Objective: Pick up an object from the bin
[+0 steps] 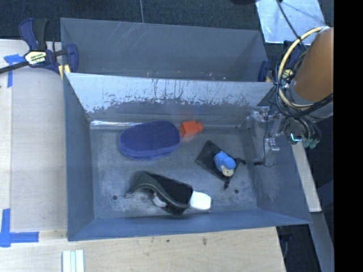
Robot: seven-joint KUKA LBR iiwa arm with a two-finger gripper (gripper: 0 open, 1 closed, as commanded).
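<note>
My gripper (267, 137) hangs at the bin's right side, over the sloping right wall and above the floor. Nearest to it, a little to its left, lies a flat black square piece (207, 154) with a small blue and yellow figure (224, 163) on top of it. A small orange piece (191, 128) rests near the back wall, touching the right end of a dark blue oval pad (149, 139). The gripper touches none of these.
A black curved tool (161, 190) with a white end (201, 201) lies along the front of the bin floor. The arm's cables and orange cover sit above the bin's right rim.
</note>
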